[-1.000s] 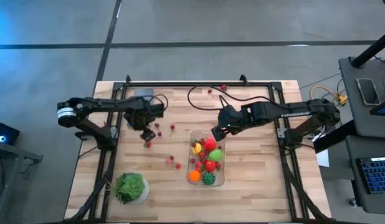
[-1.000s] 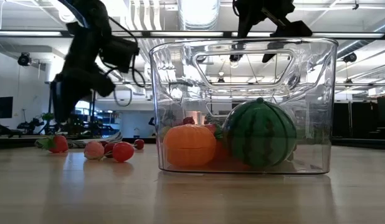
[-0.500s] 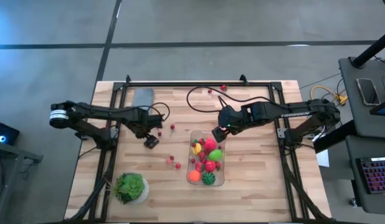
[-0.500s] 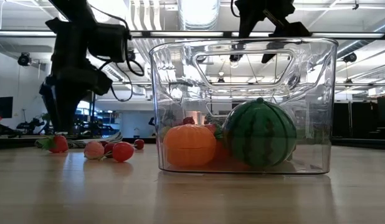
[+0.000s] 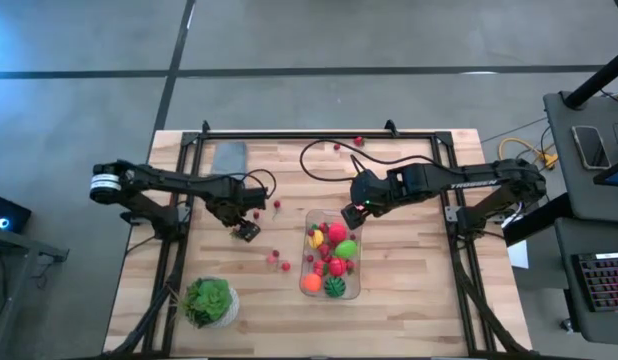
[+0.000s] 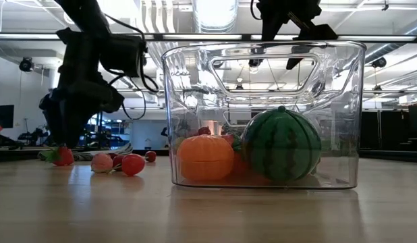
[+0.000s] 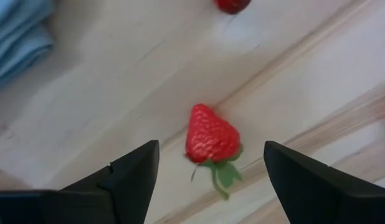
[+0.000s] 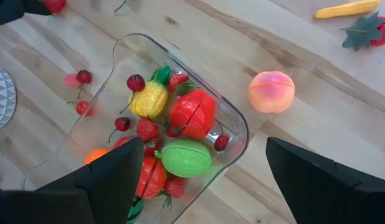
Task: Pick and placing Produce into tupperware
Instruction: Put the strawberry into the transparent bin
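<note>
The wooden table fills the middle of the high view, with the clear tupperware set a little toward five o'clock from its centre. Inside it lie a striped green ball and an orange piece against the near wall, plus a red piece, a green piece and a yellow piece among small berries. At seven o'clock on the table stands a leafy plant in a white pot, and at eleven o'clock lies a grey-blue folded cloth. The left gripper hangs low at about nine o'clock from the container, its fingers spread apart and empty, with a strawberry lying on the wood between them, untouched. The right gripper hovers over the container's twelve o'clock end, fingers also wide apart and holding nothing. A pink peach rests on the wood just outside that end. Loose red berries lie scattered between the strawberry and the container, and two more sit near the twelve o'clock edge.
</note>
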`<state>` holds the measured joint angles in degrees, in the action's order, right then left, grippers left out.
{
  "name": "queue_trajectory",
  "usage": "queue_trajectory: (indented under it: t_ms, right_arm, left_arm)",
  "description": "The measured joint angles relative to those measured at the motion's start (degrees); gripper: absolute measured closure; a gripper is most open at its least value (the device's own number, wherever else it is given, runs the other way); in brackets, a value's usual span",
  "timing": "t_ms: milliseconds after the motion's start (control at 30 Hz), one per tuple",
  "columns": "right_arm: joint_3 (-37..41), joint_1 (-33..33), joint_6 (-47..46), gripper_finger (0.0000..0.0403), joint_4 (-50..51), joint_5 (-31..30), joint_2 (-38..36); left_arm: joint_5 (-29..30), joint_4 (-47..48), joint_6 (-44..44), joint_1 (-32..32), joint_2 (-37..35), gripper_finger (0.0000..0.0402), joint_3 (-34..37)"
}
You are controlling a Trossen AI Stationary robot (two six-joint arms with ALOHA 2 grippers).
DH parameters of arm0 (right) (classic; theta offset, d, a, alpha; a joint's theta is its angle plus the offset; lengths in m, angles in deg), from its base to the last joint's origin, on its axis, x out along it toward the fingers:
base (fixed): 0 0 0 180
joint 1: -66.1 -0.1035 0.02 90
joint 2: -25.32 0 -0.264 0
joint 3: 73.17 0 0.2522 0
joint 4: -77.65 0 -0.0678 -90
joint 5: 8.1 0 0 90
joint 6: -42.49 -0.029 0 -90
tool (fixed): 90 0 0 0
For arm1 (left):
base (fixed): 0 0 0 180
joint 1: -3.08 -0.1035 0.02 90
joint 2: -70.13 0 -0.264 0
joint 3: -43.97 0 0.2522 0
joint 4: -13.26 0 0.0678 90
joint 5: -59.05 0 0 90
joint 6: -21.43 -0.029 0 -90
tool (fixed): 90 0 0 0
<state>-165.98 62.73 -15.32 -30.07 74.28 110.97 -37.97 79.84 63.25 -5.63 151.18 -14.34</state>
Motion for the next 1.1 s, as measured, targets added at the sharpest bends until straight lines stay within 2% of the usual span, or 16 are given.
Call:
queue_trajectory:
  t_ms: [500,833,1100]
  right_arm:
    - [0.0,0.0,-0.02,0.0074,1.29,0.01,0.0]
    - [0.0,0.0,0.81,0.0074,1.26,0.02,0.0]
    - [0.0,0.0,0.81,0.0073,1.16,0.02,0.0]
  left_arm:
    - [-0.26,-0.79,1.4,1.33,3.39,0.0134,0.04]
    - [-0.39,-0.94,2.84,1.64,3.37,0.021,0.22]
    - [0.41,-1.45,2.82,1.64,3.37,0.0245,2.72]
